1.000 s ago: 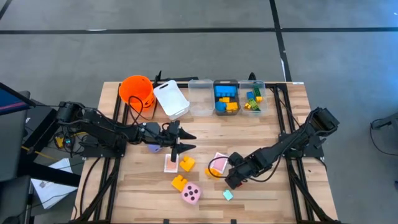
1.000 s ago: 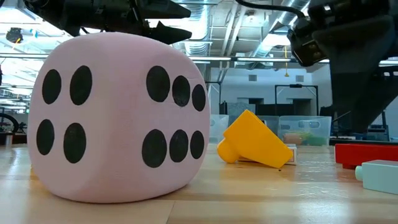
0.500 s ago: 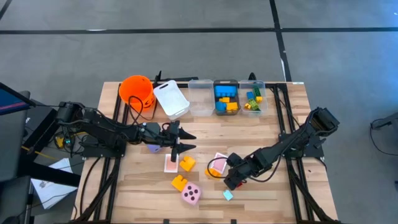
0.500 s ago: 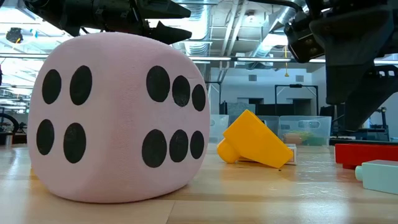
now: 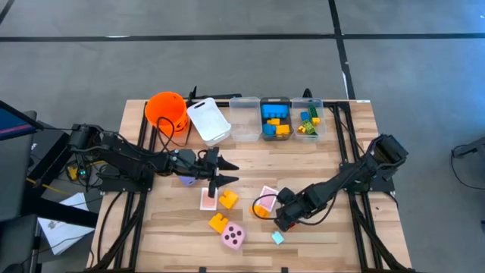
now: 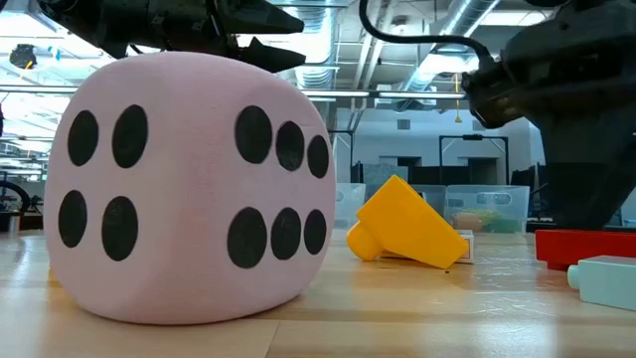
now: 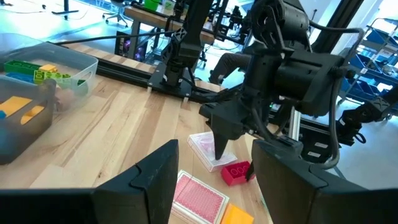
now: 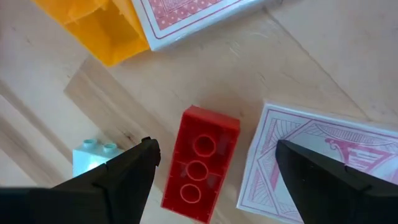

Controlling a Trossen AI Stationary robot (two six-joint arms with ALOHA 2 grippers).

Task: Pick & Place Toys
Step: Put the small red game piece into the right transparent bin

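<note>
A red brick (image 8: 200,165) lies flat on the table, studs down, straight below my right gripper (image 8: 216,149). That gripper is open and points down, one finger on either side of the brick without touching it; the high view shows it at the near middle right (image 5: 282,218). Beside the brick lie a pink-backed card (image 8: 323,158), a light blue brick (image 8: 93,158) and an orange brick (image 8: 106,25). My left gripper (image 5: 231,173) hangs open and level above the table's middle. A pink dotted die (image 5: 233,236) rests near the front edge, and a purple die (image 5: 187,180) lies under the left arm.
Two yellow bricks (image 5: 219,222) (image 5: 228,199) and another card (image 5: 208,199) lie left of the right gripper. At the far edge stand an orange bucket (image 5: 167,110), a white bin (image 5: 208,120) and clear bins (image 5: 275,120) holding bricks.
My right gripper has come down toward the red brick, tipping a little steeper, with its fingers still apart. The left arm and the toys have kept still.
</note>
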